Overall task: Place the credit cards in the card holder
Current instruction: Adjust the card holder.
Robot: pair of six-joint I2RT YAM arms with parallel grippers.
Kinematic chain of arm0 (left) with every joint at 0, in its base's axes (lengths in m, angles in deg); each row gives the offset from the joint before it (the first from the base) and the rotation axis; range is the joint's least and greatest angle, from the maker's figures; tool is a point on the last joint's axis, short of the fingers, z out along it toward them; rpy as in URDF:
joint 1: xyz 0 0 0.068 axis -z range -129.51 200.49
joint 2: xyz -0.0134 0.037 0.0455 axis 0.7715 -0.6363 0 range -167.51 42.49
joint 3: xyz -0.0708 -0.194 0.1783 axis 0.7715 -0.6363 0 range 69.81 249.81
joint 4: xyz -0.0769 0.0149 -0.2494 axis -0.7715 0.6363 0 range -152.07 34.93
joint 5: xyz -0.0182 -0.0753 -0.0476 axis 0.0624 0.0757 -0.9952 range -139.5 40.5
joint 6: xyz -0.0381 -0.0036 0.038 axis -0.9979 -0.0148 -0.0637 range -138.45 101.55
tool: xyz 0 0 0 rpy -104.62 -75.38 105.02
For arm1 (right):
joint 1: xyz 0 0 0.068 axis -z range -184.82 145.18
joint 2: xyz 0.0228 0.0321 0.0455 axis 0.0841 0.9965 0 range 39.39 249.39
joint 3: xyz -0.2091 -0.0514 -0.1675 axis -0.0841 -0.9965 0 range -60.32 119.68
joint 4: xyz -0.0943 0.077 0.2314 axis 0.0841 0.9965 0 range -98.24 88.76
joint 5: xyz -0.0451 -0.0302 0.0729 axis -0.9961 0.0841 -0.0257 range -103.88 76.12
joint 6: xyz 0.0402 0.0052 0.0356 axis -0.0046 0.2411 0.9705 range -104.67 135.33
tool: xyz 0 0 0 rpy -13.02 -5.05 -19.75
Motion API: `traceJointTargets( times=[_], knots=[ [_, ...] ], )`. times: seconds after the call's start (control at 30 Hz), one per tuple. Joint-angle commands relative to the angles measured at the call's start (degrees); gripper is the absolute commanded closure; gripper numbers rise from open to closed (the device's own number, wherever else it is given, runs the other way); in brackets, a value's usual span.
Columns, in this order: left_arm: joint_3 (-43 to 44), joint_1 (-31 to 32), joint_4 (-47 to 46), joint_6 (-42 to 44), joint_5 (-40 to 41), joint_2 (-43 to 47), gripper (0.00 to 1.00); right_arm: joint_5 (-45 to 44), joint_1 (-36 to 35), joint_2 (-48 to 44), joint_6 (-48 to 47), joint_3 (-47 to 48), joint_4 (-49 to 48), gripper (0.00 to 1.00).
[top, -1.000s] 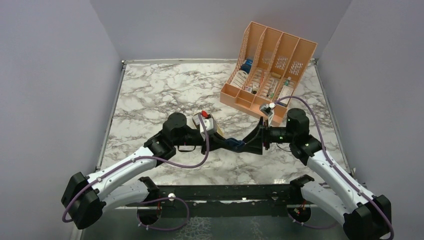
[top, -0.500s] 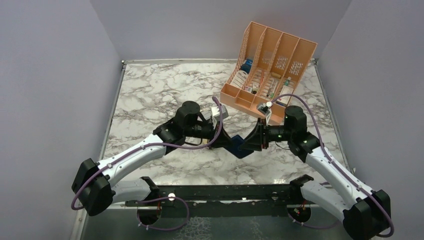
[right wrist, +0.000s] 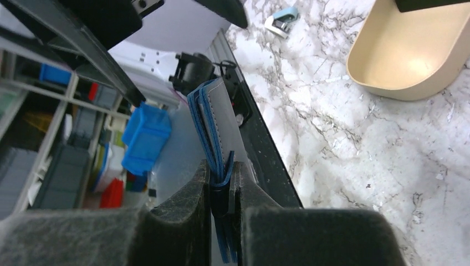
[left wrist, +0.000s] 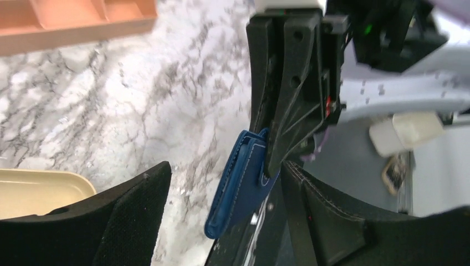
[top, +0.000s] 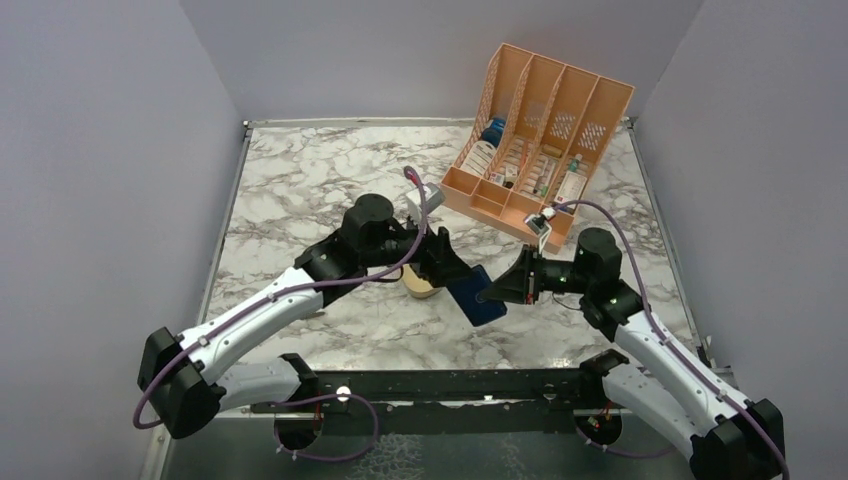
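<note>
- Your right pincer (top: 497, 290) is pinched narrow on one edge of the navy card holder (top: 476, 295), over the front middle of the tabletop (top: 300, 190).
- Your left pincer (top: 447, 270) stands wide, with the card holder between its jaws but not gripped.
- A beige tin (top: 420, 288) lies at the holder's 9 o'clock, and a peach rack (top: 545, 120) stands at its 1 o'clock.
</note>
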Motion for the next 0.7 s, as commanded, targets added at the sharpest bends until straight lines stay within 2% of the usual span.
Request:
traceJointTargets(
  times=[0.0, 0.13, 0.33, 0.5, 0.67],
  knots=[
    [-6.2, 0.1, -7.1, -12.3, 11.0, 7.9, 0.25, -5.6, -0.4, -2.9, 14.6, -2.7, -9.8, 0.99],
    [-13.3, 0.1, -12.0, -18.1, 15.5, 13.5, 0.22, -6.0, -0.4, -4.1, 21.9, -5.6, -18.6, 0.99],
    [-22.9, 0.1, -23.9, -27.5, 17.8, 18.6, 0.19, -6.3, -0.4, -4.2, 26.2, -7.9, -27.6, 0.99],
    [-24.6, 0.0, -28.6, -27.7, 15.9, 17.7, 0.19, -3.9, -0.4, 0.4, 28.4, -9.0, -35.8, 0.99],
    [-24.9, 0.1, -31.8, -28.9, 13.5, 14.8, 0.27, -2.2, -0.5, 5.6, 29.2, -10.0, -40.0, 0.99]
  ],
)
